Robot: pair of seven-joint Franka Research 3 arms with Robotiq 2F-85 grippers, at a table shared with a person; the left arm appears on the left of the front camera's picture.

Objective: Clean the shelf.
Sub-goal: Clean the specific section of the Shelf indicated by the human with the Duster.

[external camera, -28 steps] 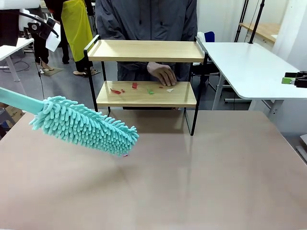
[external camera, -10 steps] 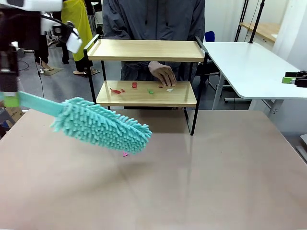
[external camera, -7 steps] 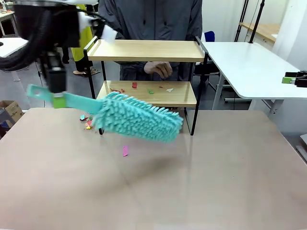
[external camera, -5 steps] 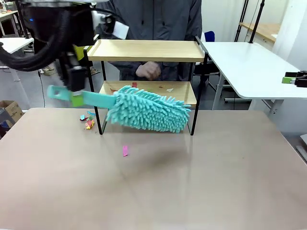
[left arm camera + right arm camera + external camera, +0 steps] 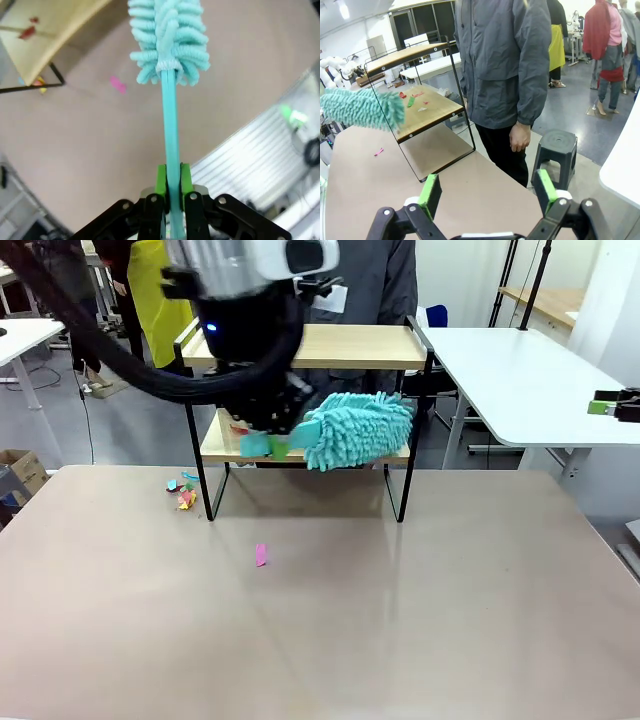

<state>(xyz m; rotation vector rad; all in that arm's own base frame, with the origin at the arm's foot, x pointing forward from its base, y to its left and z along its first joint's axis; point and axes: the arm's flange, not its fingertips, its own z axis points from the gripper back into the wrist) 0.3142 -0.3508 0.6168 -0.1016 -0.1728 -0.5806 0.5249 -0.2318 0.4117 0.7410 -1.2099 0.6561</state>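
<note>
We had the left end effector [image 5: 170, 176] pressed together on the thin handle of the teal duster [image 5: 360, 428]; its fluffy head was at the front of the lower board of the shelf [image 5: 340, 345], which stood at the far side of the surface [image 5: 420, 590]; the right end effector [image 5: 487, 192] hung spread and empty; red and green scraps [image 5: 412, 98] lay on that board, and other bits [image 5: 183, 490] on the surface by the shelf's leg; we judged the sweeping barely begun.
</note>
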